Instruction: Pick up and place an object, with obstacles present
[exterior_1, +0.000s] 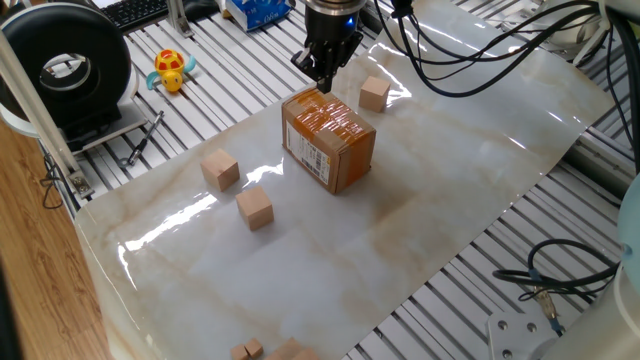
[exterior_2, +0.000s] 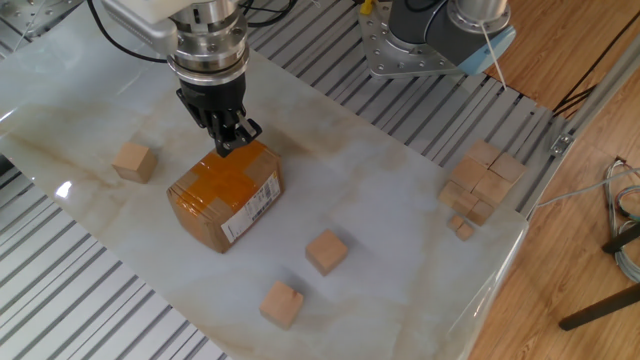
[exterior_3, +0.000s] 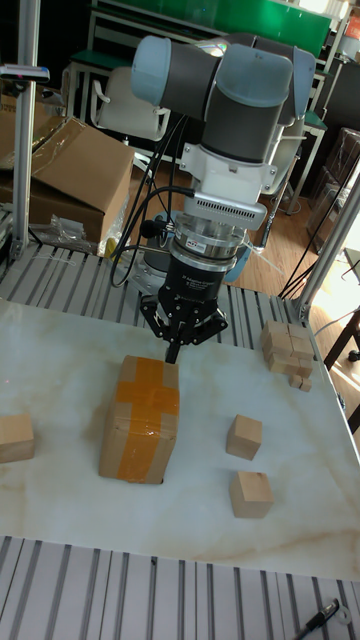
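Gripper (exterior_2: 232, 139) fingers pinched together, nothing held, tip just over cardboard box (exterior_2: 225, 194) at its 12 o'clock edge. Nearest wooden cube (exterior_1: 374, 93) at box's 1 o'clock. Cube stack (exterior_2: 481, 180) only seen whole in other fixed view.

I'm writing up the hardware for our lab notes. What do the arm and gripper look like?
The arm has dark-grey tubular links with light-blue caps at the joints. A white flange with a perforated band sits at the wrist, then a silver ringed cylinder. The gripper is black, with thin dark fingers tapering to a point. Black cables loop along the wrist.
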